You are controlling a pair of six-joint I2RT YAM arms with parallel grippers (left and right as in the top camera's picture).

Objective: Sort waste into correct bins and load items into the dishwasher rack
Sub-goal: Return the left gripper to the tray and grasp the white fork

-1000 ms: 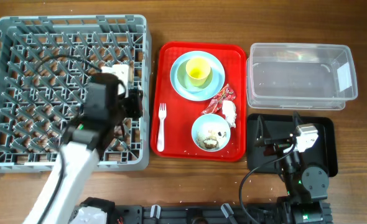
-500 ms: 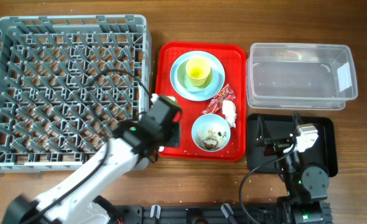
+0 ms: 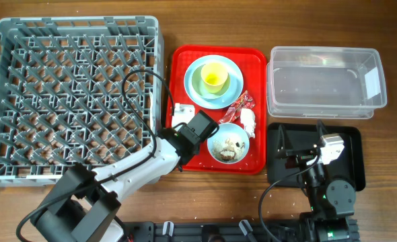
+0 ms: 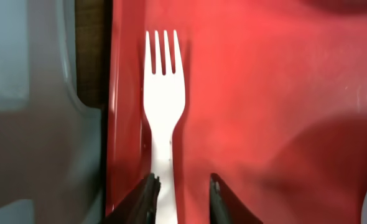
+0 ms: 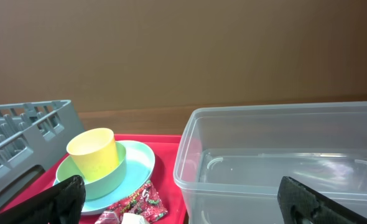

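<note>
L fingers (image 4: 149, 198) open astride fork (image 4: 163, 106) handle on red tray (image 4: 264, 93)

Fork lies flat along the tray's L edge, tines pointing away from the tips, handle btwn the two fingers and nearer the left one (contact can't be judged). Grey rack (image 3: 70, 94) sits just beside the tray. R fingers (image 5: 62, 199) are spread wide w/ nothing held, arm over the black tray (image 3: 352, 138), clear tub (image 3: 323, 81) next to it. Yellow cup (image 3: 214, 75) sits in green bowl (image 3: 199, 81) on blue plate (image 3: 190, 94). Small blue bowl (image 3: 212, 138) holds crumbs (image 3: 227, 144). Wrapper (image 3: 242, 103) & tissue (image 3: 247, 119) lie at the tray's R side. All on a wood desk (image 3: 387, 202).
</note>
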